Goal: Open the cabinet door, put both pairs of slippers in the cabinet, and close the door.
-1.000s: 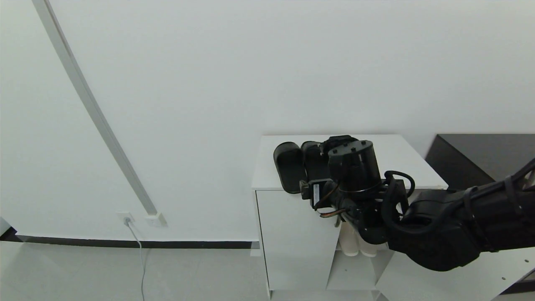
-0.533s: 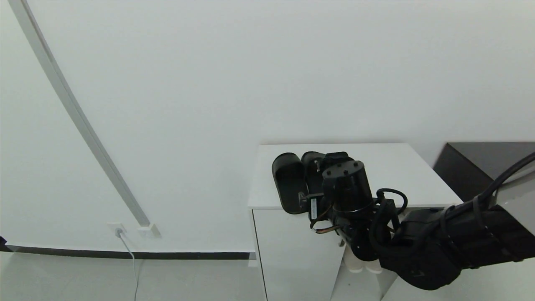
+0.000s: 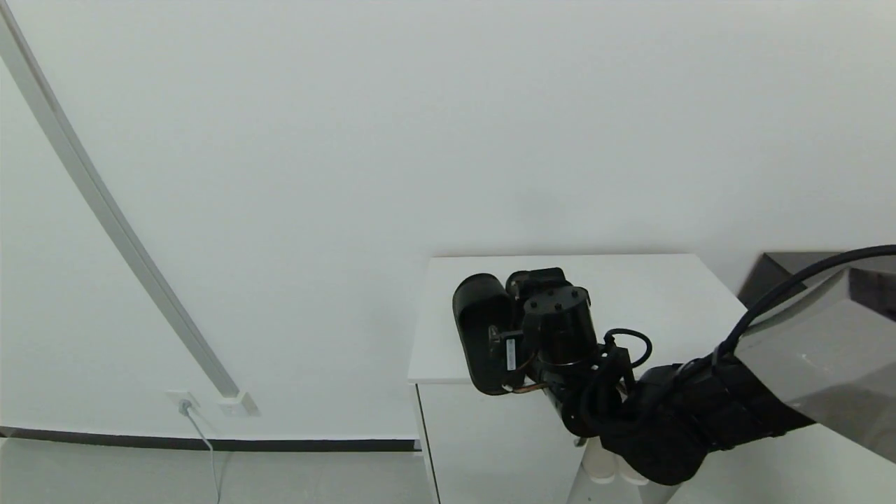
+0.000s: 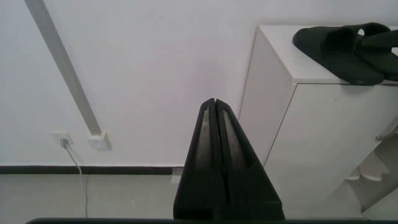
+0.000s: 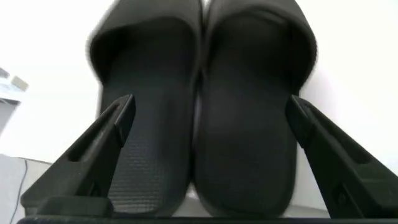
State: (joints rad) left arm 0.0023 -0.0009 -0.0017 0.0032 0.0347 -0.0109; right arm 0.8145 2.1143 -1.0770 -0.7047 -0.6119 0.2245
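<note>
— Two black slippers [image 3: 481, 332], where?
— Side by side on the white cabinet [image 3: 658, 294], at its top's 7 o'clock corner, ends over the front edge.
— And the right gripper [image 5: 209, 106]?
— Spread wide, straddling the pair; whether it touches them, I cannot tell.
— And the left gripper [image 4: 214, 106]?
— Fingers pressed together, empty, off the cabinet's 9 o'clock side.
</note>
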